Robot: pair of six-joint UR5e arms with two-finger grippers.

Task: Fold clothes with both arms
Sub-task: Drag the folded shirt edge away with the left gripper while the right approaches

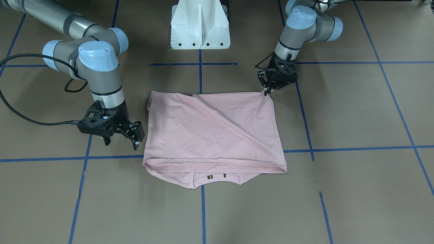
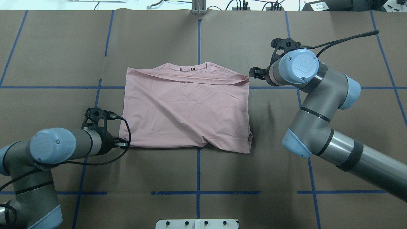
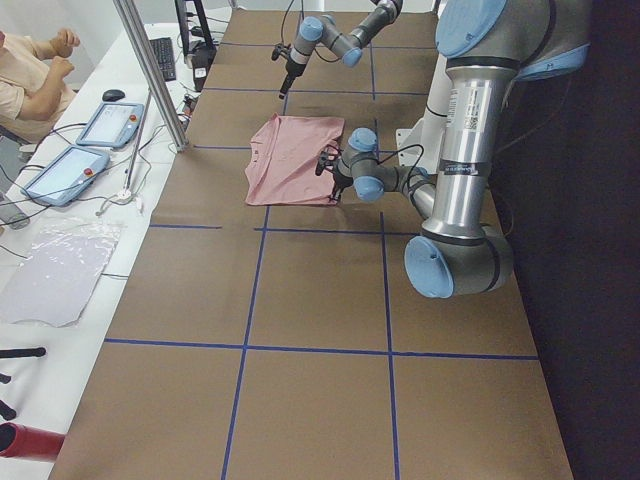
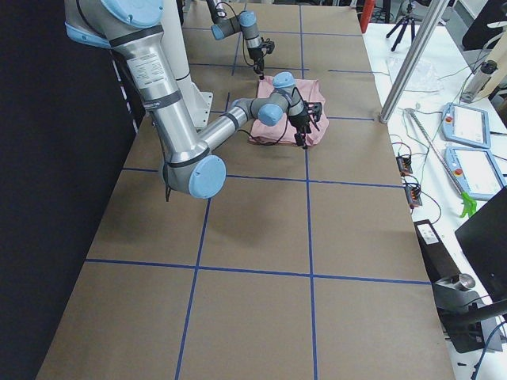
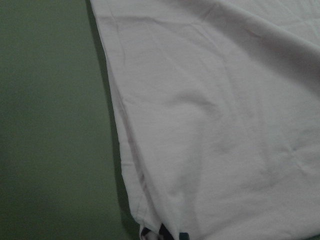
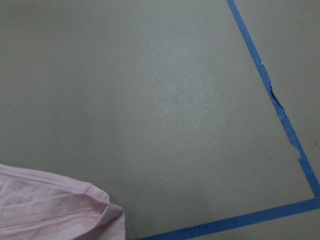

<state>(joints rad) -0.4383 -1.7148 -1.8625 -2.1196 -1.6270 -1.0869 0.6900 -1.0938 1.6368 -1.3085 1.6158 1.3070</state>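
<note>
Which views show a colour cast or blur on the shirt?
Left wrist view: table reads green, T-shirt is washed out to pale grey-lilac, focus is soft. Right wrist view: milder grey-green cast, hem stitching fairly sharp. Overhead and front-facing views: natural pink and brown, even light, only soft shadows at the cloth edges.

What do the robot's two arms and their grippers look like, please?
Both the left arm and right arm are grey-silver tubes with black bands and rounded light blue joint caps bearing an embossed logo. Black cables run along each. The left gripper and right gripper are black skeletal linkages with two fingers.
</note>
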